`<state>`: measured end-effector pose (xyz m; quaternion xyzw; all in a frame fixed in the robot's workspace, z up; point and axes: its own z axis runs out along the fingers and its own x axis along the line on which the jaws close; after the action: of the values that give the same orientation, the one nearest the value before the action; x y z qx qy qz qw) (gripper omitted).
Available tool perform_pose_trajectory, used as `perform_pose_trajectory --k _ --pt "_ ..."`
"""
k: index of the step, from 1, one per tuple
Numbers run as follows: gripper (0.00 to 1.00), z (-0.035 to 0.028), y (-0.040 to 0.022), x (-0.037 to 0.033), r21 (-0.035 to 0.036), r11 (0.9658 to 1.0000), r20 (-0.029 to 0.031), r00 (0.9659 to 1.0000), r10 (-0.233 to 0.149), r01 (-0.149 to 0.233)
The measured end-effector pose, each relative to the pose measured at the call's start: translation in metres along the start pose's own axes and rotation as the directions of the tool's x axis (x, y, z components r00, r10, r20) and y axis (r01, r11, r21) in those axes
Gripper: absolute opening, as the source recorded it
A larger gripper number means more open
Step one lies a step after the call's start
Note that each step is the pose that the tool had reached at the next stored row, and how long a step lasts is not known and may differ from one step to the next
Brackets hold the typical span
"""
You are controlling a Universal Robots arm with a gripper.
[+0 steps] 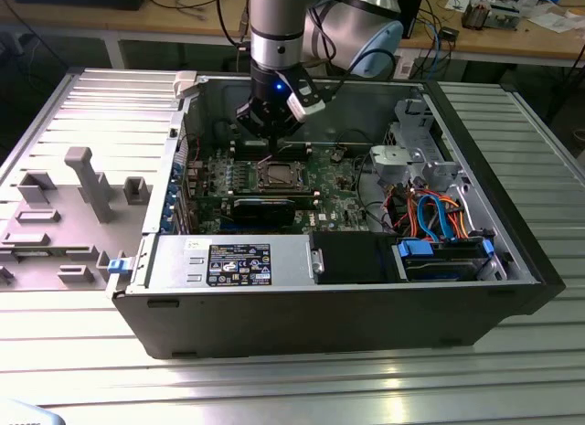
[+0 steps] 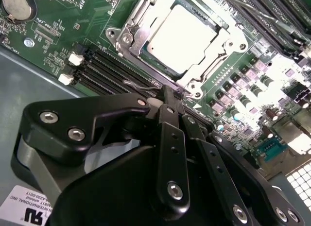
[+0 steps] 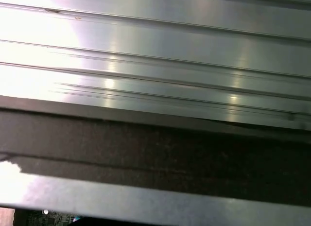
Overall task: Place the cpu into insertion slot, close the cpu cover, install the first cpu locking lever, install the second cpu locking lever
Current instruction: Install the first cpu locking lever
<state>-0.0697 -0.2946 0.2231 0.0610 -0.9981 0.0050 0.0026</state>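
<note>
Presently, the tool (image 2: 167, 97), fingers drawn together next to a thin wire locking lever (image 2: 141, 85) beside the insertion slot (image 2: 133, 39), stands before the seated cpu (image 2: 182, 39) under its closed cpu cover (image 2: 221, 41); the lever looks stiff, springy, slippery, best gripped at its hooked end.

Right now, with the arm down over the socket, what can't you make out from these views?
- Fingers next to the locking lever: any contact blurred in the second wrist view.
- Board beneath the gripper: behind the gripper body.
- First wrist view: ribbed metal blocks the board.
</note>
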Motion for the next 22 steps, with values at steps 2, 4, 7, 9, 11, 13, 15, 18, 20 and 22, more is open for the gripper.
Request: perform_pose_trajectory --k 2,4,7,9,11,13,15,18,20,22 --pt "0.11 0.0007 -0.0002 -0.0022 0.0 1.0 0.0 1.0 0.0 0.0" --pt "0.11 0.0016 -0.0005 -0.0048 0.0001 1.0 -0.0002 1.0 0.0 0.0" --pt "0.11 0.004 -0.0008 -0.008 0.0004 1.0 -0.0002 1.0 0.0 0.0" --pt "0.11 0.0075 -0.0008 -0.0085 0.0019 1.0 -0.0004 1.0 0.0 0.0" --pt "0.11 0.0116 -0.0007 -0.0089 0.0045 1.0 -0.0007 1.0 0.0 0.0" --pt "0.11 0.0138 -0.0008 -0.0097 0.0064 1.0 -0.001 1.0 0.0 0.0" --pt "0.11 0.015 -0.0012 -0.0131 0.0077 1.0 -0.0012 1.0 0.0 0.0" --pt "0.11 0.0164 -0.0017 -0.0172 0.0086 1.0 -0.0012 1.0 0.0 0.0" --pt "0.11 0.0175 -0.0019 -0.019 0.0093 1.0 -0.0014 1.0 0.0 0.0" --pt "0.11 0.0184 -0.0021 -0.0204 0.0096 1.0 -0.0014 1.0 0.0 0.0"
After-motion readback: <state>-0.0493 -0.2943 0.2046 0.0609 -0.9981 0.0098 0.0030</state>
